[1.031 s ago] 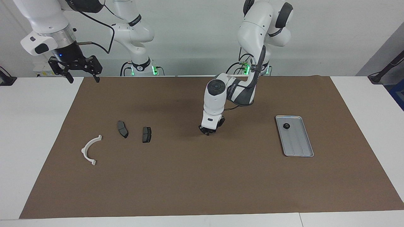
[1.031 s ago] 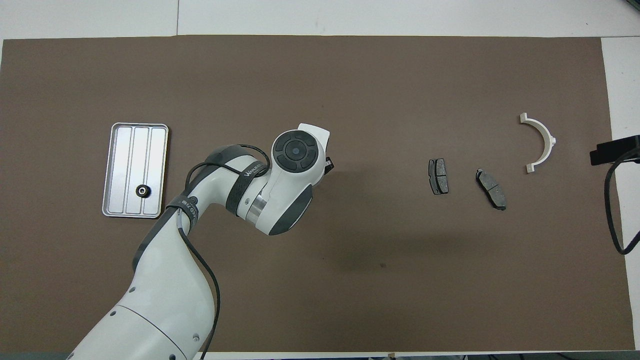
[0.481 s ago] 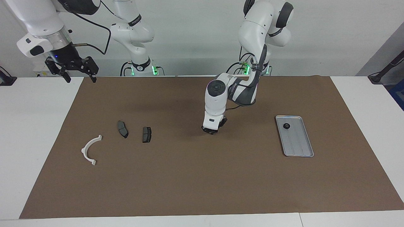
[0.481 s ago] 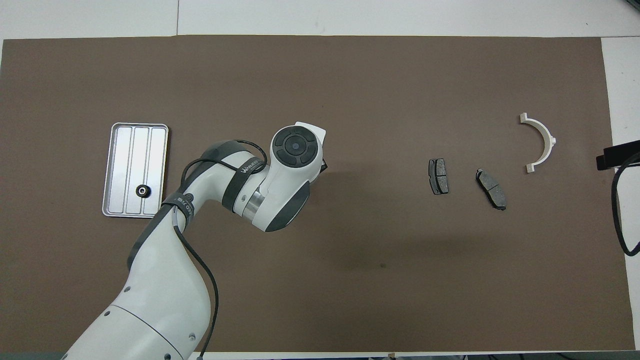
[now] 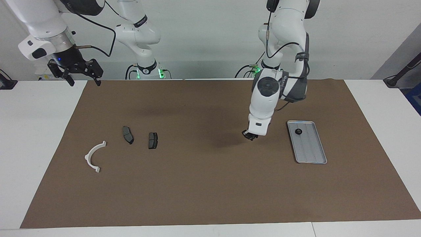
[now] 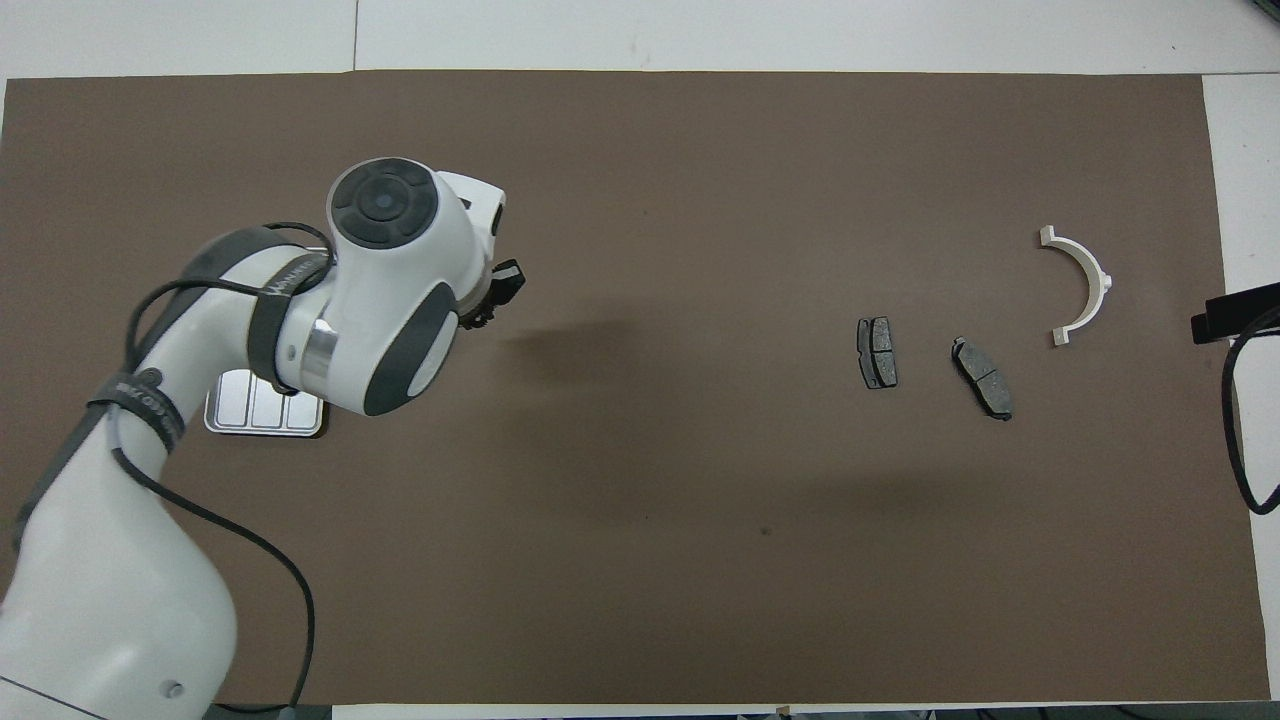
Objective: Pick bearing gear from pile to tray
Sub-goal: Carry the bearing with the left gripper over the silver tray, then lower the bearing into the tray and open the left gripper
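My left gripper [image 5: 250, 136] hangs over the brown mat [image 5: 204, 184] just beside the tray [image 5: 310, 162], on the pile's side. It is shut on a small dark bearing gear [image 6: 479, 319] that barely shows at its tips. Another black bearing gear [image 5: 298, 131] lies in the tray's end nearer the robots. In the overhead view the left arm covers most of the tray [image 6: 260, 415]. The pile lies toward the right arm's end: a white half-ring bracket [image 5: 93, 156] and two dark brake pads [image 5: 127, 135] [image 5: 153, 140]. My right gripper [image 5: 84, 80] waits open, raised over the mat's corner there.
The brown mat covers most of the white table [image 5: 36, 138]. A black cable [image 6: 1235, 420] hangs from the right arm at the mat's edge near the bracket [image 6: 1085, 285]. A wide stretch of bare mat separates the pads [image 6: 877, 352] from the tray.
My left gripper closed at the middle of the mat, rose and swung toward the tray. The right gripper has held still.
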Controlling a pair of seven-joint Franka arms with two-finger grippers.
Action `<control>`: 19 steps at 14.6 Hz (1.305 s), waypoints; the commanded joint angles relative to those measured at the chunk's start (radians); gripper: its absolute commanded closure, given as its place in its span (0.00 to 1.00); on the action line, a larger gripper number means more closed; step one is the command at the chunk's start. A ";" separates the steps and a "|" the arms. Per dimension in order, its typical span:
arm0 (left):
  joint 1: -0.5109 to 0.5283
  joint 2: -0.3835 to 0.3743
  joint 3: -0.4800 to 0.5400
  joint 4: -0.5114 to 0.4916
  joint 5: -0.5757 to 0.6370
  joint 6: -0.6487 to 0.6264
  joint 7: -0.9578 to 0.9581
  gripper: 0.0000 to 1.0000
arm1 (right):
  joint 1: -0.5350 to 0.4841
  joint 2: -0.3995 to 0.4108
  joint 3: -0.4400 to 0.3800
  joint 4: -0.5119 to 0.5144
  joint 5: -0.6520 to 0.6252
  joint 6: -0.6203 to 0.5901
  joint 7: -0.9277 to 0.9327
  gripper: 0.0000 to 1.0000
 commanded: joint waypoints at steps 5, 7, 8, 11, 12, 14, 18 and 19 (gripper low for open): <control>0.275 -0.059 -0.014 -0.102 0.001 0.025 0.424 1.00 | -0.019 -0.019 0.018 -0.020 0.007 -0.010 -0.004 0.00; 0.349 -0.059 -0.017 -0.111 -0.008 0.074 0.534 1.00 | -0.019 -0.019 0.018 -0.019 0.007 -0.010 -0.004 0.00; 0.367 -0.056 -0.015 -0.111 -0.016 0.088 0.542 1.00 | -0.019 -0.019 0.018 -0.019 0.007 -0.008 -0.004 0.00; 0.406 -0.053 -0.015 -0.164 -0.018 0.163 0.578 1.00 | -0.019 -0.019 0.018 -0.019 0.007 -0.008 -0.004 0.00; 0.420 -0.052 -0.015 -0.187 -0.018 0.200 0.579 1.00 | -0.019 -0.019 0.018 -0.019 0.007 -0.008 -0.004 0.00; 0.421 -0.044 -0.015 -0.223 -0.018 0.263 0.579 1.00 | -0.019 -0.019 0.019 -0.019 0.007 -0.006 -0.004 0.00; 0.424 -0.026 -0.015 -0.229 -0.018 0.285 0.579 1.00 | -0.019 -0.019 0.019 -0.019 0.007 -0.005 -0.004 0.00; 0.424 -0.019 -0.015 -0.231 -0.018 0.300 0.579 1.00 | -0.019 -0.019 0.019 -0.020 0.007 -0.003 -0.002 0.00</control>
